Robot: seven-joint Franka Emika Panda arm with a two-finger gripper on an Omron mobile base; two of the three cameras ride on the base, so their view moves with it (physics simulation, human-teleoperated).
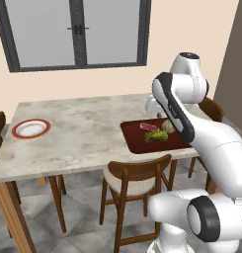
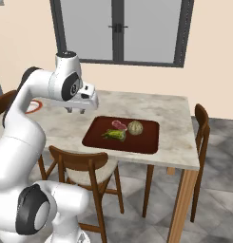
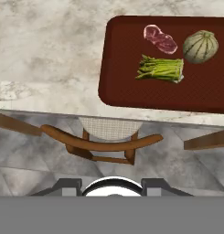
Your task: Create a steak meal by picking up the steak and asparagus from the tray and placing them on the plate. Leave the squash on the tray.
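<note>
The gripper [image 2: 77,111], jaws open and empty, hangs high beside the tray [image 2: 146,140], with the steak [image 2: 119,125] lying below and beyond it.

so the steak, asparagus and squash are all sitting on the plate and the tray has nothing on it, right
Not quite: it is the other way round. In the hand view the steak, asparagus and squash all lie on the tray. The left base view shows the plate bare at the table's far end.

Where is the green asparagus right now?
The asparagus lies on the dark red tray, just in front of the steak and beside the round squash. In the right base view it is the tray's left-hand item.
</note>
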